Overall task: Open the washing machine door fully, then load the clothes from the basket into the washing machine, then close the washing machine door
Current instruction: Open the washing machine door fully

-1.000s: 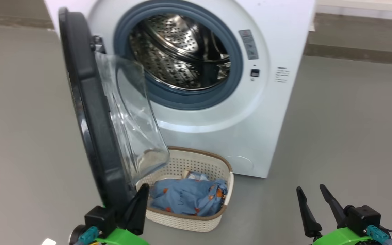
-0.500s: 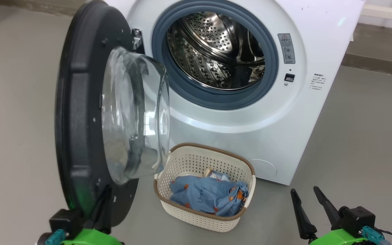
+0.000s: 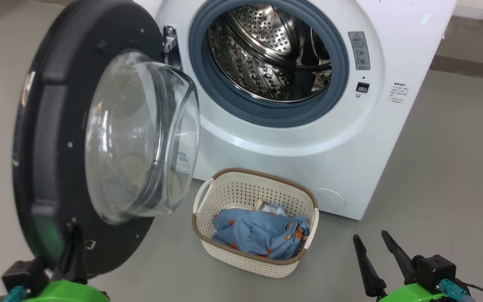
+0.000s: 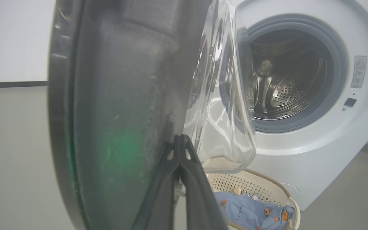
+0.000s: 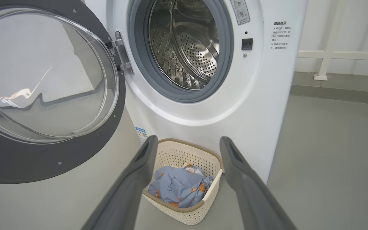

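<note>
Black rim of the washing machine door [image 3: 53,126] stands swung out left of the washing machine [image 3: 350,159], my left jaws pinched shut on nothing, tips against its lower inner face. To open it fully I'd push gently along the hinge's arc (the glass bowl bulges close by). My right jaws hang wide open, empty, near the basket [image 3: 245,191] of clothes [image 3: 258,233] on the floor.

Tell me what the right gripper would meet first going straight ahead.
Probably the washing machine, its white lower front just above the basket; the open right gripper aims there, though depth is unclear.
</note>
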{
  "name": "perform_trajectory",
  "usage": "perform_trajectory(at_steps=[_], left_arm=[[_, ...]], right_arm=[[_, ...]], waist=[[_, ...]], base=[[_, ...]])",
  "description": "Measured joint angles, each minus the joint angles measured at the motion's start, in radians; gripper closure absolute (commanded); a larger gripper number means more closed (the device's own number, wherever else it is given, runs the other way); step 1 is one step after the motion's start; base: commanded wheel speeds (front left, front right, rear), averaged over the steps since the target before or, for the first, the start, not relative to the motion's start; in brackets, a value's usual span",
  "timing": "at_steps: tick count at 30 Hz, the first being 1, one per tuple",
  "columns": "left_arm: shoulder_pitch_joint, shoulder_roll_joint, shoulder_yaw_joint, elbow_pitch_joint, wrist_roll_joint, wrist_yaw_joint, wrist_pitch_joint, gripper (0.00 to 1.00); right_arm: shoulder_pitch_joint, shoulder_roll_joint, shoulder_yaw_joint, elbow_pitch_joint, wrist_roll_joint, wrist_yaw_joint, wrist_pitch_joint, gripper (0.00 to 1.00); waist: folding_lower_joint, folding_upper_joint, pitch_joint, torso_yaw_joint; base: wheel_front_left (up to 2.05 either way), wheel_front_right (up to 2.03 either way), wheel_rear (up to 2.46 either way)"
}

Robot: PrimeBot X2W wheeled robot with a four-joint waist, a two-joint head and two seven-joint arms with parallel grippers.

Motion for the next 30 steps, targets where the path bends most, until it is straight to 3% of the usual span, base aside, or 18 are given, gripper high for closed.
perform_trajectory(at_steps=[12,30], left_arm=[[-0.043,0.016,0.159,0.018,0.002,-0.02,0.0,1.0],[-0.261,0.026,0.453,0.109,-0.008,-0.062,0.0,1.0]], right_arm=[[-0.032,-0.007,0.016,-0.001,-0.04,0.0,0.0,0.0],[-0.111,-0.093,0.052,-0.069,-0.076,0.0,0.054,0.0]], waist=[[0.0,0.0,0.089,-0.018],[0.0,0.0,0.287,-0.043]], base=[[0.0,0.0,0.0],[0.0,0.0,0.0]])
